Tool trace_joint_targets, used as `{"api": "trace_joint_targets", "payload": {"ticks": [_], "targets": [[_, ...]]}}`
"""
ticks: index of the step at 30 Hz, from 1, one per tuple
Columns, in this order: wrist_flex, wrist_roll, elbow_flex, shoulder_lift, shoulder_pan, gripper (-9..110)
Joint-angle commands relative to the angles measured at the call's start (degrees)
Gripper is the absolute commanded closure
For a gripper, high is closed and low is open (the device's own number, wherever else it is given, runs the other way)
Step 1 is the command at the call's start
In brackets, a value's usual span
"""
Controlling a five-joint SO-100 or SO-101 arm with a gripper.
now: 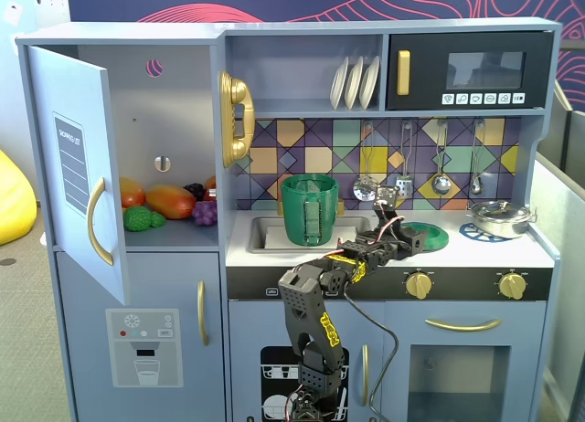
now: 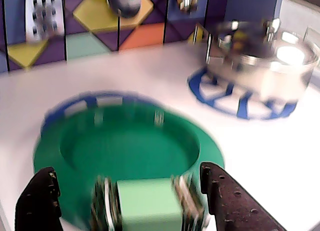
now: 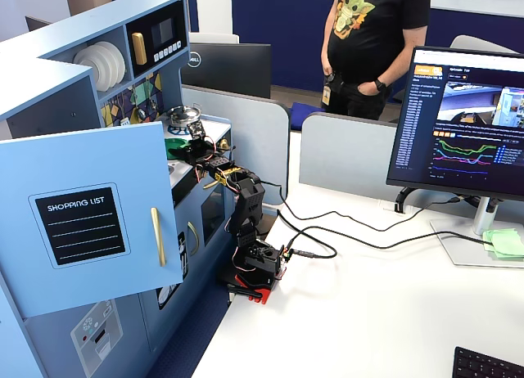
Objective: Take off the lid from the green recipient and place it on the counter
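The green lid (image 2: 130,151) lies flat on the pale counter (image 2: 150,71), over a blue burner ring. Its light green knob (image 2: 149,205) sits between my two dark fingers. My gripper (image 2: 127,168) is open, with the left finger (image 2: 39,201) clear of the knob and the right finger (image 2: 232,201) close beside it. In a fixed view the gripper (image 1: 404,237) hovers at the lid (image 1: 428,237), right of the tall green recipient (image 1: 310,209), which stands uncovered in the sink. In the other fixed view the gripper (image 3: 195,142) reaches over the counter.
A silver metal pan (image 2: 262,66) stands on the right burner ring, also in a fixed view (image 1: 498,217). Utensils hang on the tiled back wall (image 1: 402,162). The fridge door (image 1: 78,166) stands open at the left with toy fruit (image 1: 164,203) inside.
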Motion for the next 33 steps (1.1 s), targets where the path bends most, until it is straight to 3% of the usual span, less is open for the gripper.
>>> {"api": "trace_joint_targets", "payload": {"ticks": [1,7,14,17,25,33], "targets": [[7.9,-0.7,-8.0,11.6,-2.2,73],[45.8,4.9,-12.6,31.6,-8.9,73],[78.7,3.6,3.3,51.1,-16.9,74],[80.8,4.0,13.3,55.7,-19.7,74],[64.2,4.9,44.4,64.0,-29.3,84],[76.0,12.4,56.2,69.7,-33.0,93]]}}
